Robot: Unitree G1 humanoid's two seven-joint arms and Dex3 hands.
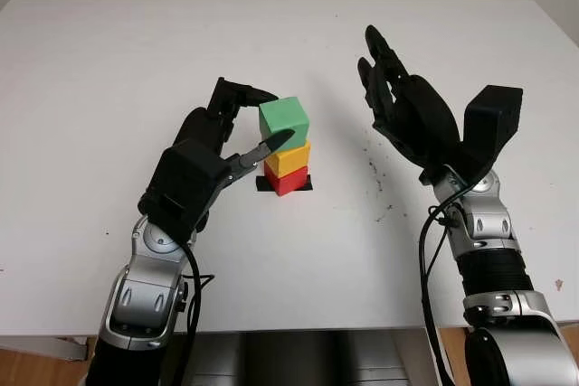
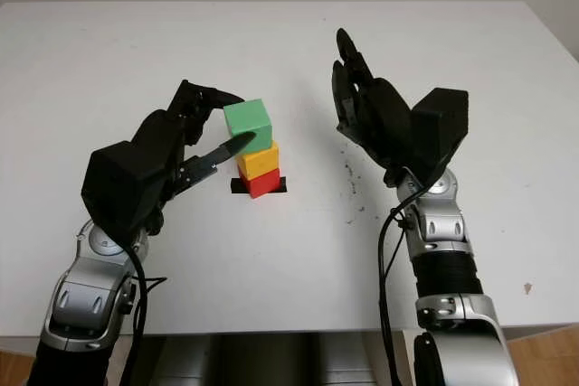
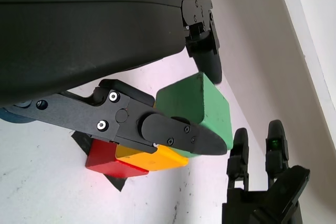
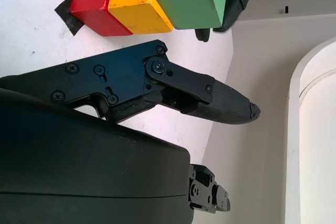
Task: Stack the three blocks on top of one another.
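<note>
Now the left hand [image 1: 237,133] pinches the green block [image 1: 284,119] atop the yellow block [image 1: 289,159] and red block [image 1: 286,179]. Beside the stack, the right hand [image 1: 403,106] hovers open over the bench [image 1: 109,70].

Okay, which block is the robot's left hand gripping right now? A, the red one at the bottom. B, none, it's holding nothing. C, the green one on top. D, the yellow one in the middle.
C: the left hand has its fingers on opposite sides of the green block, which sits on the yellow block above the red block; the right hand is open, off to the stack's right.
</note>
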